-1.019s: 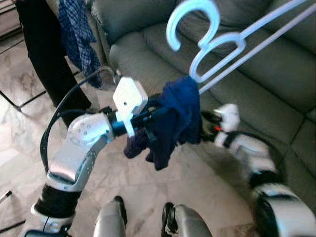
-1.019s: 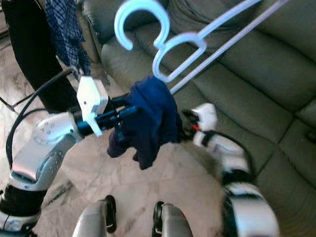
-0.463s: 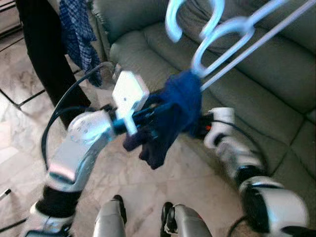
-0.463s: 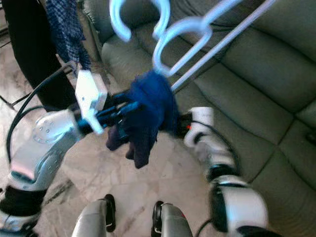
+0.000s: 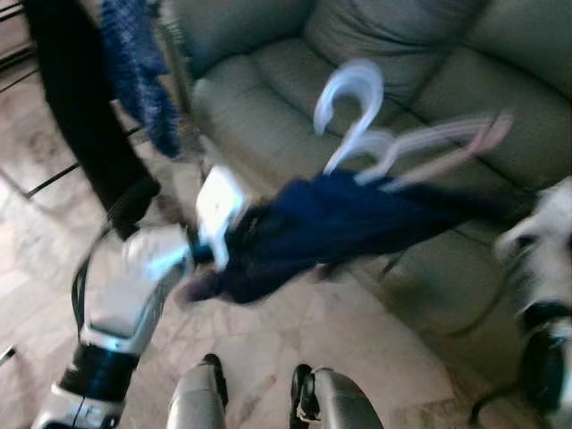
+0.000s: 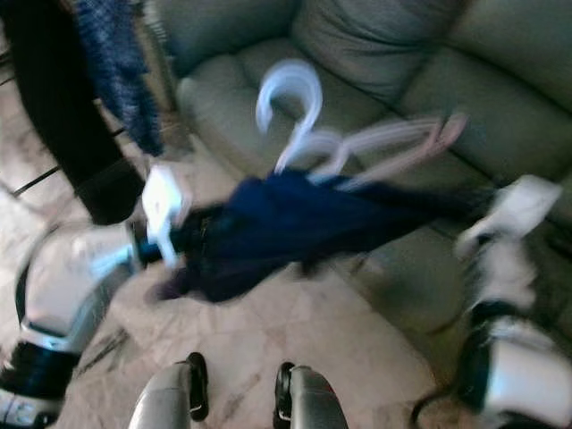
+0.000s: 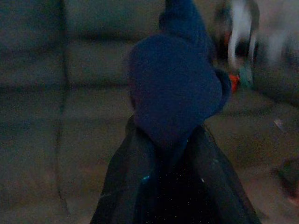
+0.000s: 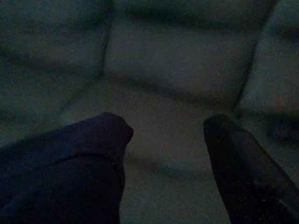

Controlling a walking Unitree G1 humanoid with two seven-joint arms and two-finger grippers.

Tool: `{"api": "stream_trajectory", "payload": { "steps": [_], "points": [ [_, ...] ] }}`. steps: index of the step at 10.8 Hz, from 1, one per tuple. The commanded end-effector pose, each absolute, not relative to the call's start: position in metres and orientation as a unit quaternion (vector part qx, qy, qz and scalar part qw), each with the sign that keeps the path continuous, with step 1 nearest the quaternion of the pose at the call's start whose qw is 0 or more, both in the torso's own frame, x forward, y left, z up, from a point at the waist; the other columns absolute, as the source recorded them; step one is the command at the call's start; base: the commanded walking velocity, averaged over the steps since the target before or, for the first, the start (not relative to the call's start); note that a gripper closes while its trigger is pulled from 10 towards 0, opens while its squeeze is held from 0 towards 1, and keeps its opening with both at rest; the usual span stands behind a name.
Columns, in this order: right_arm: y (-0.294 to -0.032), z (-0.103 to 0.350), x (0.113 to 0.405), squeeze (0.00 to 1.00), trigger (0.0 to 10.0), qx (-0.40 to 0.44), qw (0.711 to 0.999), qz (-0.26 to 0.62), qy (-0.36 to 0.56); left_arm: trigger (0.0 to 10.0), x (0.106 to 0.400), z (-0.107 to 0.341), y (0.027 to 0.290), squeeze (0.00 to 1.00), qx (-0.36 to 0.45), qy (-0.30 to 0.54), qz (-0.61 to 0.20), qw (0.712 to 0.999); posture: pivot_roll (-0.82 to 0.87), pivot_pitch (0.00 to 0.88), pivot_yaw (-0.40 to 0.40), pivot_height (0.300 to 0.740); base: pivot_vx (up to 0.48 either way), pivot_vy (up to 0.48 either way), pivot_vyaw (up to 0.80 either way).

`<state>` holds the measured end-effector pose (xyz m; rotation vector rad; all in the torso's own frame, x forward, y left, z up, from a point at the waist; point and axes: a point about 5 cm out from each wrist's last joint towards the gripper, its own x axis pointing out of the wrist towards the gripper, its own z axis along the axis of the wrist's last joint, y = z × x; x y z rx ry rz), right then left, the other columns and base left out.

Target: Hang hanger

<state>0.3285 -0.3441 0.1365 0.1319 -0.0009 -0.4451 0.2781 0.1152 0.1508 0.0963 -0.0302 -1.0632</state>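
Observation:
Both eye views are blurred by motion. A pale plastic hanger (image 5: 357, 112) hangs hook-up in front of the sofa, its arms running off to the right; what holds it is hidden. Just below it a navy cloth (image 5: 340, 228) is stretched sideways. My left gripper (image 5: 234, 250) is shut on the cloth's left end; in the left wrist view the cloth (image 7: 173, 93) bulges out between the fingers (image 7: 119, 186). The cloth's right end reaches toward my right arm (image 5: 541, 232). In the right wrist view my right gripper (image 8: 166, 128) stands open, and one finger (image 8: 84, 158) looks navy.
A grey-green sofa (image 5: 259, 85) spans the back. A pair of black trousers (image 5: 76, 116) hangs at the far left beside a hanging blue checked garment (image 5: 134, 76). Pale marble floor (image 5: 375, 349) lies below, with my own legs (image 5: 259, 398) at the bottom.
My right arm has swung out to the right, and the bunched navy cloth is now pulled long between the arms. The hanger sits lower in the picture. The view has shifted and blurred.

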Motion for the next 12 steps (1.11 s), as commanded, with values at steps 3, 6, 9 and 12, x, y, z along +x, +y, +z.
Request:
{"api": "stream_trajectory", "payload": {
  "steps": [3,6,9,12],
  "points": [
    [-0.361,0.186,0.333,0.00,0.0,0.054,0.958,-0.265,-0.097,0.0,0.264,0.114,0.157,0.00,0.054,0.051,-0.485,0.871,0.03,0.178,-0.104,0.740,0.000,0.000,0.00],
    [-0.346,0.184,0.342,0.00,0.0,0.055,0.965,-0.237,-0.098,0.0,0.251,0.077,0.169,0.00,0.116,0.100,-0.505,0.850,0.04,0.177,-0.108,0.740,0.000,0.000,0.00],
    [-0.324,0.179,0.353,0.00,0.0,0.046,0.975,-0.197,-0.089,0.0,0.279,0.048,0.182,0.00,0.206,0.133,-0.351,0.904,0.03,0.178,-0.111,0.740,0.000,0.000,0.00],
    [-0.254,0.180,0.381,0.00,0.0,0.061,0.987,-0.111,-0.101,0.0,0.305,0.040,0.200,0.00,0.190,0.138,-0.122,0.964,0.02,0.174,-0.122,0.740,0.000,0.000,0.00]
  ]
}}
